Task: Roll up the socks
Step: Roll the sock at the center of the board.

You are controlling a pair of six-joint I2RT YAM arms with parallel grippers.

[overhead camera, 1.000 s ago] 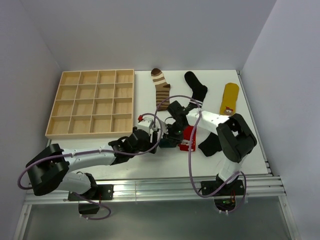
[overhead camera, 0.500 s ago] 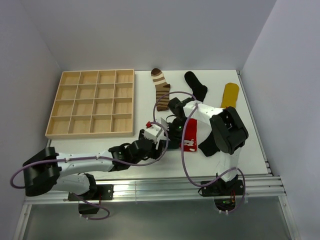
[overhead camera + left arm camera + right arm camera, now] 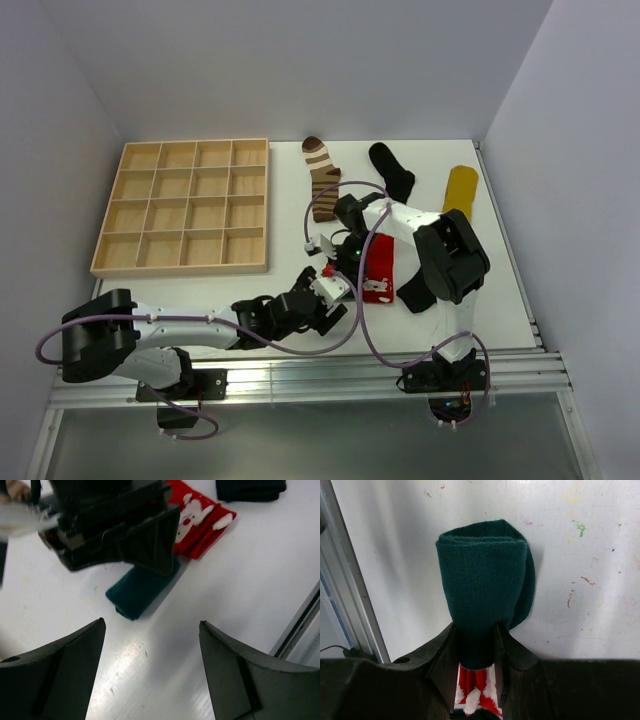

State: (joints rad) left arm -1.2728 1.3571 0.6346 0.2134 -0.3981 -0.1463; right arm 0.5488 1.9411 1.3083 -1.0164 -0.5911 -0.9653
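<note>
The right wrist view showed what the overhead one hid: the right gripper (image 3: 477, 637) was clamped on the dark teal sock (image 3: 482, 575), whose folded teal end lay on the white table (image 3: 580, 555). From above, the arm covered that grip. The overhead view took in the striped sock (image 3: 322, 180), the black sock (image 3: 392, 170), the yellow sock (image 3: 460, 190) and the wooden tray (image 3: 185, 205). The left wrist view showed the left gripper (image 3: 151, 630) with jaws wide apart and empty, near the teal fold.
</note>
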